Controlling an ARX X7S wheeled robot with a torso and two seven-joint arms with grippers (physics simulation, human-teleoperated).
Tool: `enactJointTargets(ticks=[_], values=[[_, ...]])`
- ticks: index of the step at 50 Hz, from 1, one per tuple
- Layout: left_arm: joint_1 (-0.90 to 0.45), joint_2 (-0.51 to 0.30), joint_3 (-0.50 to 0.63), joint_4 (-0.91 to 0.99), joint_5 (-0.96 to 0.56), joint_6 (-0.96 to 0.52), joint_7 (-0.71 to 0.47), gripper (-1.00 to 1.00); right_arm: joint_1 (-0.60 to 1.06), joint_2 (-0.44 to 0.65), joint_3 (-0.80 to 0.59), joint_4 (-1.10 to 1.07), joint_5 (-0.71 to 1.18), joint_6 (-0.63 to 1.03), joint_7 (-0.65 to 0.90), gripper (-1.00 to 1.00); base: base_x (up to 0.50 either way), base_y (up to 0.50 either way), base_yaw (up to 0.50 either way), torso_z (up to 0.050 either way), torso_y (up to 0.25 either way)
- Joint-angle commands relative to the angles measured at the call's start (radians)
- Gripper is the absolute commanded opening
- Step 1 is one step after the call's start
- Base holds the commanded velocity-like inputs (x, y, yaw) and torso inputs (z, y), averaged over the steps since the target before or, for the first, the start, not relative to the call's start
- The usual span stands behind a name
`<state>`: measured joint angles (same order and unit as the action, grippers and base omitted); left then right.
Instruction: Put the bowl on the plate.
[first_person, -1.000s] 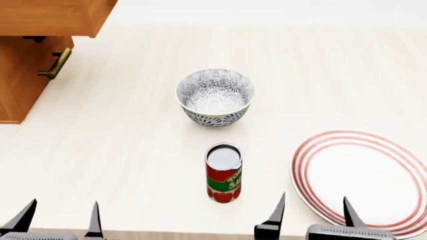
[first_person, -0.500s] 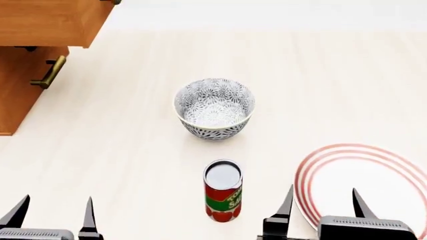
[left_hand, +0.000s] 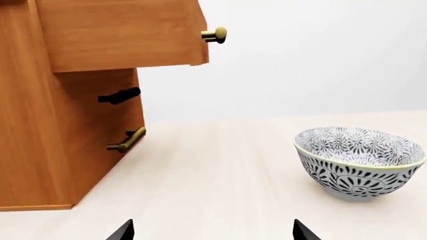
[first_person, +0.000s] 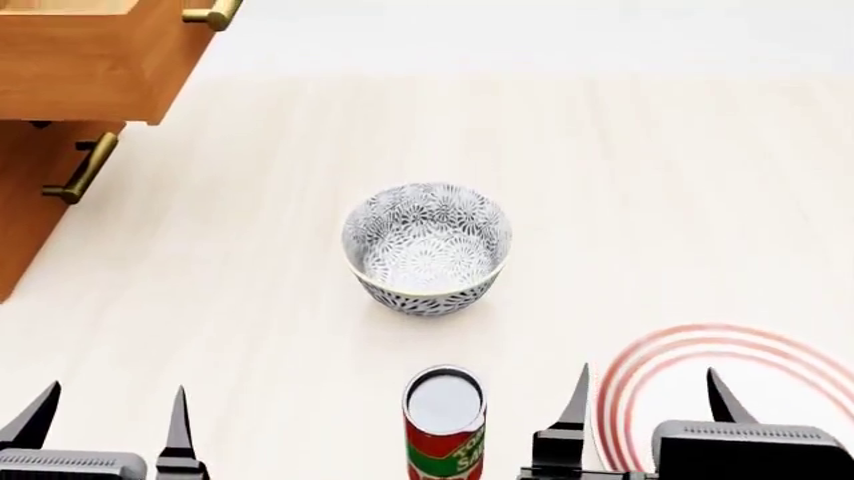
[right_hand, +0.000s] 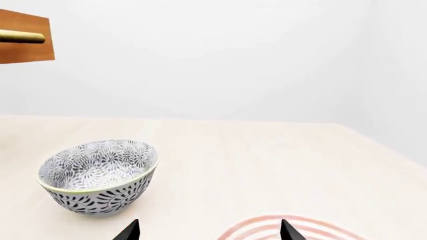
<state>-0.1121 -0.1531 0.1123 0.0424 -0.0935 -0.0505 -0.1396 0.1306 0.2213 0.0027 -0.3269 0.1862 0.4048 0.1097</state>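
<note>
The bowl (first_person: 427, 248), white with a dense grey-black floral pattern, stands upright on the pale wooden table in the middle of the head view; it also shows in the wrist views (left_hand: 360, 161) (right_hand: 99, 177). Only part of the plate (first_person: 721, 350) with red rings shows at the lower right, under the right gripper; its rim is seen as the plate (right_hand: 293, 230). My left gripper (first_person: 104, 420) is open at the lower left, empty. My right gripper (first_person: 647, 405) is open above the plate's near-left part, empty. Both are well short of the bowl.
A red tomato-sauce can (first_person: 445, 425) stands upright between the bowl and the near edge, just left of the right gripper. A wooden cabinet (first_person: 67, 70) with an open drawer and brass handles (left_hand: 127, 142) occupies the far left. A white wall lies behind the table.
The head view has shifted forward: bowl, can and plate have slid down the frame. Less of the plate shows now. Both grippers stay open and empty.
</note>
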Motion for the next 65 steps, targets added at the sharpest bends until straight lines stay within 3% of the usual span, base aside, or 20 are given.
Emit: enactJointTargets(ticks=[1,65], values=[[-0.007,-0.008,0.003,-0.006,-0.010,0.005,-0.006,1.00,0.002,0.016,0.003,-0.021,0.023,0.030,-0.007,1.00,0.16,0.00,0.00,0.000,0.000],[-0.017,-0.036,0.035,-0.012,-0.046,0.013,-0.041,1.00,0.045,0.066,-0.024,-0.057,0.044,0.133,0.024,1.00,0.14,0.00,0.00,0.000,0.000]])
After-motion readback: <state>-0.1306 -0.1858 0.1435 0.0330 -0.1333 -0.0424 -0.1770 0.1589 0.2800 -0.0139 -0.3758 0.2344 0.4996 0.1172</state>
